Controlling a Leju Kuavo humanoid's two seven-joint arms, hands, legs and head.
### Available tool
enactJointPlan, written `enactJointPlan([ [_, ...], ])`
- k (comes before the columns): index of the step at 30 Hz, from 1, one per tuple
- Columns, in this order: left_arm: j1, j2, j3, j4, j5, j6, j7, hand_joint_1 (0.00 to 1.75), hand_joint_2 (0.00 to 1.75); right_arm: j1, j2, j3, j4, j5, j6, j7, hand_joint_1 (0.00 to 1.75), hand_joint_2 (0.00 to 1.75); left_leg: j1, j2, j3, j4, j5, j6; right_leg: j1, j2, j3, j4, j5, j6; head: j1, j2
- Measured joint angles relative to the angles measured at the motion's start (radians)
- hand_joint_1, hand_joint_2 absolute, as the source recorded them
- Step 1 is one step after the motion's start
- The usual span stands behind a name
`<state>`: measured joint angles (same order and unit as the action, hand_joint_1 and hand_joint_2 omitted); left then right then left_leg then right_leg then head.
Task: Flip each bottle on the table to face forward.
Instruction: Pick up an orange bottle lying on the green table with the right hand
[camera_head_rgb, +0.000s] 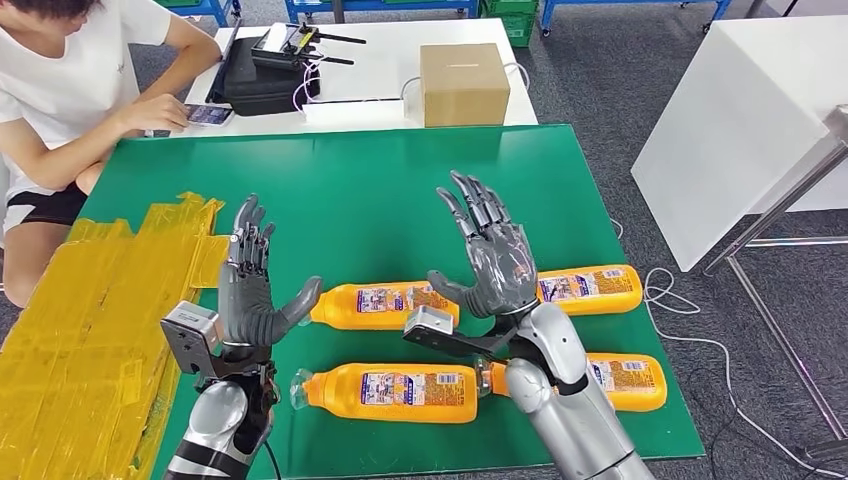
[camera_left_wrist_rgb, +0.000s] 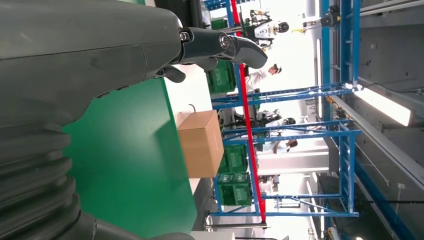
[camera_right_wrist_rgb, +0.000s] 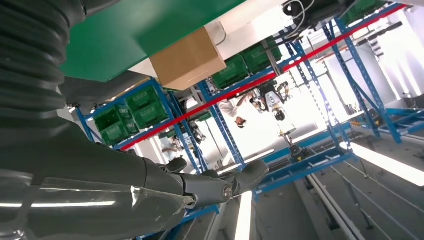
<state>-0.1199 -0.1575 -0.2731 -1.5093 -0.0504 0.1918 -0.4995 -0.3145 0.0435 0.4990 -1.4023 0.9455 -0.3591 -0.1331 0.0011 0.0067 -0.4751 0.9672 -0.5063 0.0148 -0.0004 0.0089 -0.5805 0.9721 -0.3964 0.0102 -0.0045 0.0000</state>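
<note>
the green desk (camera_head_rgb: 380, 190) carries four orange bottles lying on their sides in two rows of two. the back row holds one bottle (camera_head_rgb: 385, 305) left of the right hand and another (camera_head_rgb: 590, 288) right of it. the front row holds a bottle (camera_head_rgb: 390, 391) with its clear cap toward the left arm and a bottle (camera_head_rgb: 625, 380) partly hidden behind the right forearm. a patch of yellow tape (camera_head_rgb: 90, 320) covers the desk's left side. one cardboard box (camera_head_rgb: 463, 83) stands on the white desk beyond. the left hand (camera_head_rgb: 250, 290) and right hand (camera_head_rgb: 495, 255) are raised above the bottles, fingers spread, holding nothing. one person (camera_head_rgb: 70, 90) sits at far left.
</note>
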Motion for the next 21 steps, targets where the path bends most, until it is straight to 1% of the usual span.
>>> enactJointPlan([
  [9, -0.008, -0.004, 0.002, 0.013, 0.001, -0.003, 0.000, 0.00, 1.75, -0.021, -0.009, 0.016, 0.037, 0.006, 0.003, 0.004, 0.00, 1.75, 0.000, 0.000, -0.001, 0.000, 0.000, 0.000, -0.001, 0.000, 0.000, 0.000, 0.000, 0.000, 0.000, 0.000],
  [12, -0.014, -0.004, 0.002, 0.018, 0.008, -0.013, 0.004, 0.00, 1.75, -0.043, -0.010, 0.028, 0.062, 0.021, 0.044, 0.021, 0.00, 1.75, 0.000, 0.000, -0.001, 0.000, 0.000, 0.000, -0.001, 0.000, 0.000, 0.000, 0.000, 0.000, 0.000, 0.000],
  [15, -0.028, -0.008, 0.003, 0.026, 0.022, -0.027, 0.008, 0.00, 1.75, -0.089, -0.009, 0.052, 0.120, 0.029, 0.101, 0.031, 0.00, 1.75, 0.000, 0.000, -0.001, 0.000, 0.000, 0.000, 0.000, 0.000, 0.000, 0.000, 0.000, 0.000, 0.000, 0.000],
  [21, -0.051, -0.019, 0.008, 0.047, 0.034, -0.043, 0.012, 0.00, 1.75, -0.142, 0.007, 0.089, 0.235, 0.014, 0.117, 0.013, 0.00, 1.75, 0.000, 0.000, 0.000, 0.000, 0.000, 0.000, 0.000, 0.000, 0.000, 0.000, 0.000, 0.000, 0.000, 0.000],
])
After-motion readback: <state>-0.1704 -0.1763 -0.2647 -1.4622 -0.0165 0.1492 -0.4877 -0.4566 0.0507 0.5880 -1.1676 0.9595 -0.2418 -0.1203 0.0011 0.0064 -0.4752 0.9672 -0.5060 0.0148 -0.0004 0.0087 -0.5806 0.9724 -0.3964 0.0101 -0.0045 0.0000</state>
